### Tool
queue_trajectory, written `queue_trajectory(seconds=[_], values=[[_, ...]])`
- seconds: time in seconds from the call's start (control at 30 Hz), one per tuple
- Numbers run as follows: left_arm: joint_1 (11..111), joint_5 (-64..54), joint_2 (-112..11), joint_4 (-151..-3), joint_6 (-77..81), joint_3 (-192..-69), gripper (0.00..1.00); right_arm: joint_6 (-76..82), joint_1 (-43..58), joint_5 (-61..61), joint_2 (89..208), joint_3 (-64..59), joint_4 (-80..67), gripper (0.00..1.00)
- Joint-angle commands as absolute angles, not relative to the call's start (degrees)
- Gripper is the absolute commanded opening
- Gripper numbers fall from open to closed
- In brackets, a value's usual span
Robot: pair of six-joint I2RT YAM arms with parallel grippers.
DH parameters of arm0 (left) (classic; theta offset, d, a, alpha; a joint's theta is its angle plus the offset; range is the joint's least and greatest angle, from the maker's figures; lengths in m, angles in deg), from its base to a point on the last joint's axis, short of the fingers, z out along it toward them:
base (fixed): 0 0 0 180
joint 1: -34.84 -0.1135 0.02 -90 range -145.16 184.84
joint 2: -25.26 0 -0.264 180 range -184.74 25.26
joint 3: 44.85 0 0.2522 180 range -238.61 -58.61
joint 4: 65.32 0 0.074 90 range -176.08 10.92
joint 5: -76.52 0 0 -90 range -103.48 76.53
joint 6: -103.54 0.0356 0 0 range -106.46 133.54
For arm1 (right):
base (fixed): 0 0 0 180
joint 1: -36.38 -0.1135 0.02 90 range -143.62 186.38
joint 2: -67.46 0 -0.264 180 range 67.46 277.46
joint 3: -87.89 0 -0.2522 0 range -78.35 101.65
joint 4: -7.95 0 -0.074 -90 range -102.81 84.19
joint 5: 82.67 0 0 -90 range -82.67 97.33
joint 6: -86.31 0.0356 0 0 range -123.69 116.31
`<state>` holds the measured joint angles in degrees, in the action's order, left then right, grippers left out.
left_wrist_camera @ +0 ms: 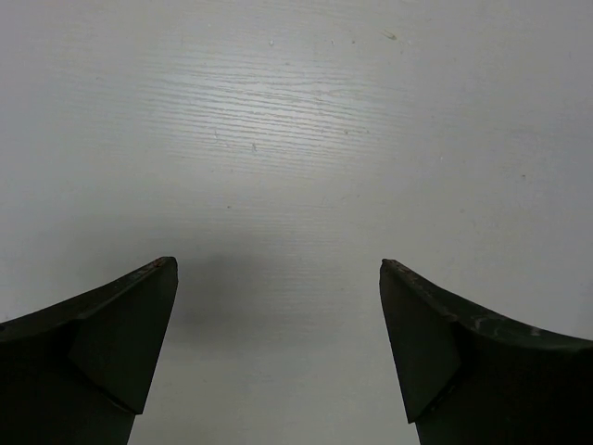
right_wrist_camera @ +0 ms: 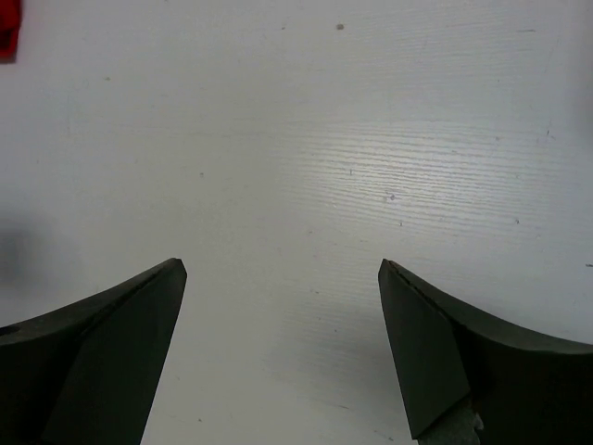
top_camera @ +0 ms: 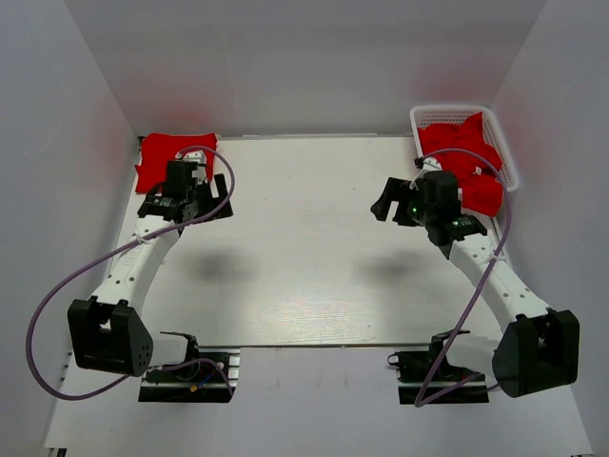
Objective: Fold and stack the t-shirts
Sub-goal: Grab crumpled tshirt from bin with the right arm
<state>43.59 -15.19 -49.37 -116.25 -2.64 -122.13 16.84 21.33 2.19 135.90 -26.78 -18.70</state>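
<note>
One red t-shirt [top_camera: 152,157] lies flat, others [top_camera: 466,167] crumpled in basket [top_camera: 452,109].

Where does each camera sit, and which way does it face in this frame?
Top external: above and behind the bases, looking down on the table, left arm, right arm, a red t-shirt far left and the basket of t-shirts far right.
Left wrist: on the left arm, facing bare tabletop between its open jaws.
Right wrist: on the right arm, likewise; a red scrap shows top left.
Shared: all three show the white table.
</note>
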Motion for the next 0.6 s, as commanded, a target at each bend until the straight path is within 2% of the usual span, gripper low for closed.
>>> queue_trajectory(seconds=[0.0, 0.13, 0.27, 0.43, 0.57], values=[[43.72, -17.86, -49.00, -117.57, -3.77, -126.01, 1.00, 15.12, 21.44, 0.65, 133.82, -26.23, -15.22, 0.90], [43.19, -18.48, -47.78, -117.58, -4.39, -126.55, 1.00, 12.84, 21.53, -2.67, 134.08, -26.32, -13.81, 0.90], [42.67, -17.69, -47.16, -116.26, -4.39, -125.93, 1.00, 13.62, 22.22, 1.53, 139.51, -23.25, -16.69, 0.90], [42.66, -17.17, -47.68, -117.31, -3.78, -130.14, 1.00, 14.25, 26.26, 6.90, 149.27, -11.05, -21.71, 0.90], [42.66, -17.17, -48.74, -117.93, -3.16, -131.46, 1.00, 12.05, 30.13, 11.89, 160.15, 6.59, -30.67, 0.90]])
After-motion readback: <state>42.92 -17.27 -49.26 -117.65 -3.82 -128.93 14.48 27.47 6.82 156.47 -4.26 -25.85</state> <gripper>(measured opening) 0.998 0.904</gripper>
